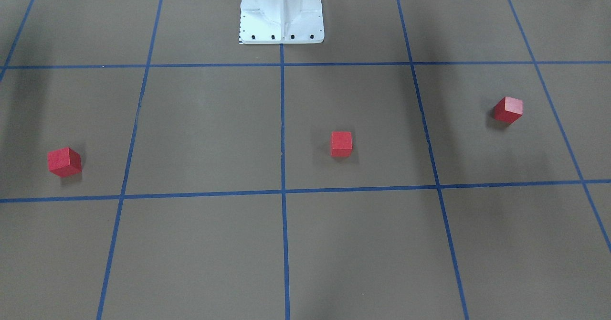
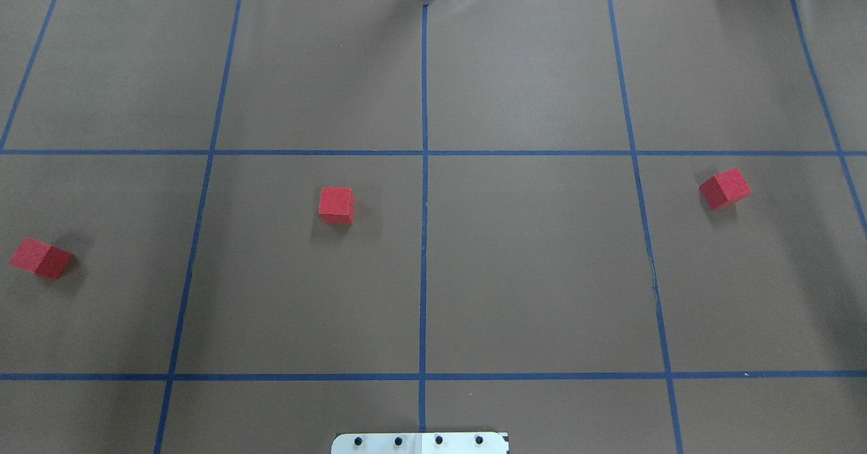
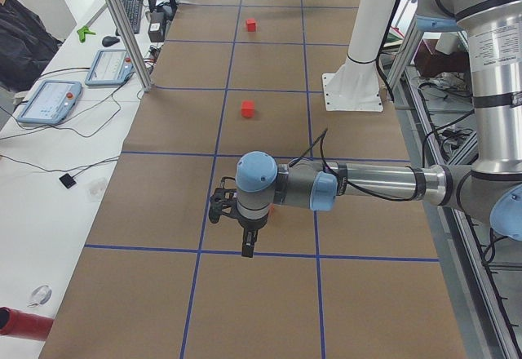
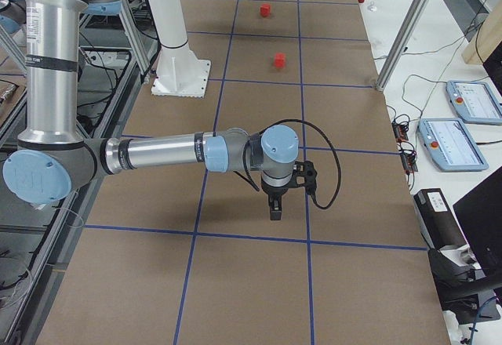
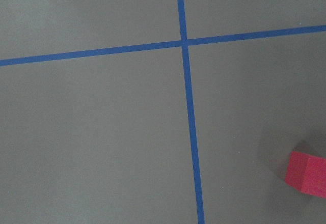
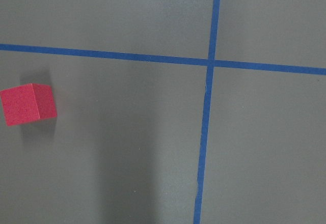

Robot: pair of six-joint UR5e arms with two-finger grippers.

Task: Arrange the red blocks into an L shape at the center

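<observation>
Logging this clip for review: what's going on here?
Nothing is being handled yet. Three red blocks sit far apart on the table: the left block, the middle block and the right block. Both arms hang above the table, the left end effector and the right end effector each off the blocks. No L is formed.

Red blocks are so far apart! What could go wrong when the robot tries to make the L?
The left block and right block sit twisted against the blue grid lines, so a grasp might catch a corner and spin them. The middle block could get bumped while neighbours are placed beside it.
</observation>
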